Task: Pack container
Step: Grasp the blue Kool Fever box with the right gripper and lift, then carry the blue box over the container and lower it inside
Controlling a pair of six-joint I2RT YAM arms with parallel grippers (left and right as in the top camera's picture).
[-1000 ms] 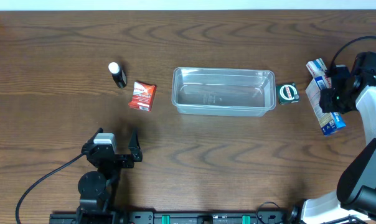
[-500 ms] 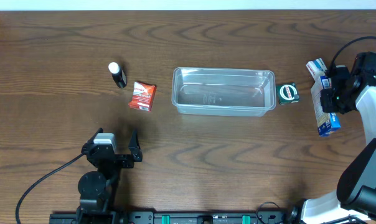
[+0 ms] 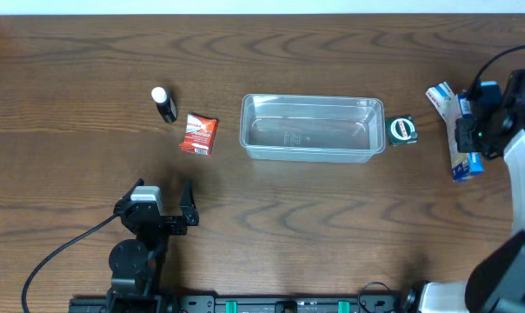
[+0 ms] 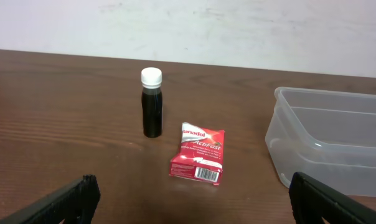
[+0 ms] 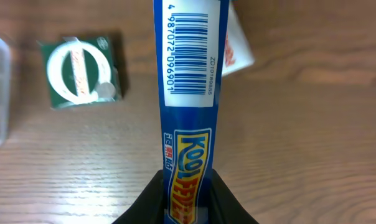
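One slim blue carton (image 5: 187, 74) pinched edge-on in right claw (image 5: 187, 191) | left claw (image 4: 191, 190) spread wide — clear rounded container (image 3: 311, 99)

One container (image 3: 311, 105), one dark bottle (image 3: 165, 105), one red packet (image 3: 198, 134), one green box (image 3: 402, 130), one blue box (image 5: 186, 124), one white packet (image 3: 440, 96).

The right hand (image 5: 185, 198) pinches a blue box (image 5: 188, 93) edge-on, barcode up; ahead-left, a green packet (image 5: 82, 70) lies on the wooden tabletop (image 5: 300, 143).
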